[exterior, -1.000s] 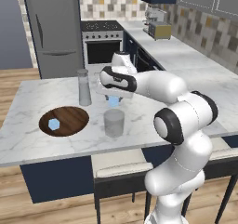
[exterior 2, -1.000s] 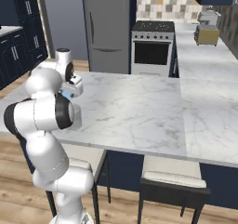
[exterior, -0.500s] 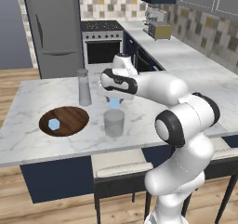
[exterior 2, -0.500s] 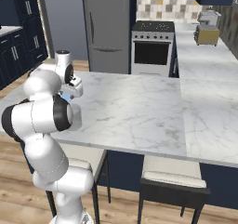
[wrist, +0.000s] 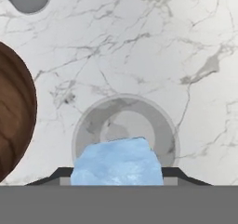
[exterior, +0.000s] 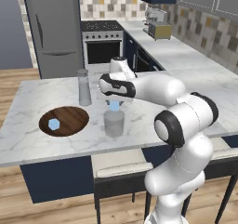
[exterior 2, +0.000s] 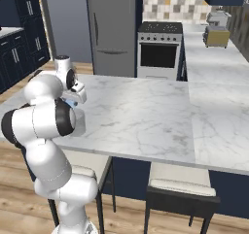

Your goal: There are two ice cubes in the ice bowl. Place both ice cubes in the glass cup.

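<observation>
Ice cube number one sat pinched in the gripper, right above the glass cup.
The other ice cube lay in the ice bowl, well off to the side. Those chunks looked light, hard and probably slick, so grabbing across flat facets seemed the safest bet.

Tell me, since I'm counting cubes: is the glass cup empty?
Empty, as far as shown. The hand view looks into the cup and shows bare bottom; one ice cube hangs above it in the tool.
</observation>
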Available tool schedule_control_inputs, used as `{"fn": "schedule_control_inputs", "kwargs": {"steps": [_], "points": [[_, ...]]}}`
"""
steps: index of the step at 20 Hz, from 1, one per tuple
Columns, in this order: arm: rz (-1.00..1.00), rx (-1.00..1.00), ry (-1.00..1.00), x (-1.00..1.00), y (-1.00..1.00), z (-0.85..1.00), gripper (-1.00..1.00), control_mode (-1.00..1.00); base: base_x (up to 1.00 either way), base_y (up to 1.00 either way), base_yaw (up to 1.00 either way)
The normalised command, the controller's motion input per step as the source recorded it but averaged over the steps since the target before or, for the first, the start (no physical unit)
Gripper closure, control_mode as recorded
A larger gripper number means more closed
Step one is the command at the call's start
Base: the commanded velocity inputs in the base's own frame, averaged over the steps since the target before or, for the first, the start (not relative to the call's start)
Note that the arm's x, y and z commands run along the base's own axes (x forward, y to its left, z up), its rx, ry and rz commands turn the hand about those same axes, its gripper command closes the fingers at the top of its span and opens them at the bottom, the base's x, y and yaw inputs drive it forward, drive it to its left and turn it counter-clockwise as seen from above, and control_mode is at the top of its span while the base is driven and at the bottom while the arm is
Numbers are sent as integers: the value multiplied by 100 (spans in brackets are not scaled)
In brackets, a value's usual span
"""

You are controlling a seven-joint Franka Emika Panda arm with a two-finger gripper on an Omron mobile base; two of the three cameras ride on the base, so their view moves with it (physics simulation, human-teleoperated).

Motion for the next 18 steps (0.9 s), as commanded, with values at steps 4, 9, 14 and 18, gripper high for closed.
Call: {"fn": "schedule_control_inputs", "kwargs": {"steps": [4,9,14,18], "points": [[0,-3,4,0,0,-27,100,-100,0,0,0],[0,-5,2,0,0,-19,100,-100,0,0,0],[0,-5,0,0,0,-10,100,-100,0,0,0],[0,-1,0,1,0,-1,100,-100,0,0,0]]}}
